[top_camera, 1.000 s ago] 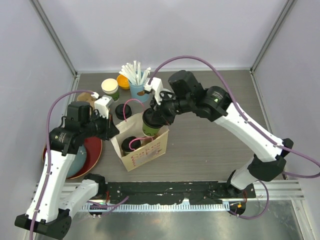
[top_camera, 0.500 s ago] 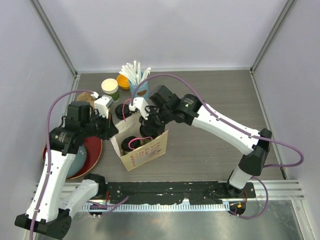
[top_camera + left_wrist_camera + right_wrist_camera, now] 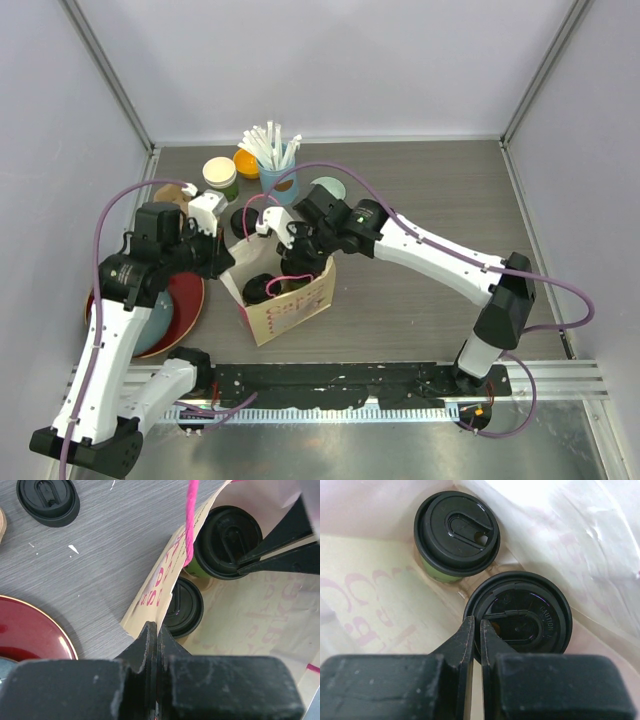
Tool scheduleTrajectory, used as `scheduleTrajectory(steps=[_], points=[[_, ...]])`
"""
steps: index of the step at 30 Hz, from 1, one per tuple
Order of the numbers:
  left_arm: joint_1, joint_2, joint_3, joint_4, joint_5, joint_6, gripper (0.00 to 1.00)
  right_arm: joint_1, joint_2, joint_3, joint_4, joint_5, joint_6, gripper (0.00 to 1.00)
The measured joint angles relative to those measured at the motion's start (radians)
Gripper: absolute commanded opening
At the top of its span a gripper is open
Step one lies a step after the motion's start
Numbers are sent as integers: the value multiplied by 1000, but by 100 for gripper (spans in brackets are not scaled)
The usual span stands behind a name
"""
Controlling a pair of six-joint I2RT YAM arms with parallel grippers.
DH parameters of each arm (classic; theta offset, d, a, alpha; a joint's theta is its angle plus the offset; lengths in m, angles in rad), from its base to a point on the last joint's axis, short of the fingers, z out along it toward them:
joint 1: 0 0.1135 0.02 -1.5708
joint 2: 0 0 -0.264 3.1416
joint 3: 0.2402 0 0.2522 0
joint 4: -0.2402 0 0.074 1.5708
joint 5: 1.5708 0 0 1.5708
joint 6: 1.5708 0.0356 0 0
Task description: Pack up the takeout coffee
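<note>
Pinching the top edge of the paper bag (image 3: 160, 575) with the tight-closed jaws of the left gripper (image 3: 156, 630). Hanging down inside the bag with the right gripper (image 3: 476, 627), nipping the black top rim of the held cup (image 3: 520, 615) with jaws almost closed, just a thin crack apart. Sitting upright in the bag, right under those jaws. Standing just past those fingertips, close beside it: the other cup (image 3: 456, 532), black top on, green side showing.

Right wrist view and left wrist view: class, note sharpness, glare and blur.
Right wrist view: the two round black plastic lids are sharp, the nearer lid faintly glinting; the pink-printed paper bag washes out top right; the right gripper is soft. Left wrist view: grey tabletop crisp, left gripper soft.
</note>
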Motion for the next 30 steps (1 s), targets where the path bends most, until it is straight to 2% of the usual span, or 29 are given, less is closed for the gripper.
scheduleTrajectory(steps=[13, 21, 30], points=[[0, 1, 0, 0, -6, 18, 0, 2, 69, -6, 30, -1, 8, 2], [0, 1, 0, 0, -7, 21, 0, 3, 60, -29, 41, 5, 24, 36], [0, 1, 0, 1, -11, 22, 0, 3, 1, -40, 62, 34, 54, 44]])
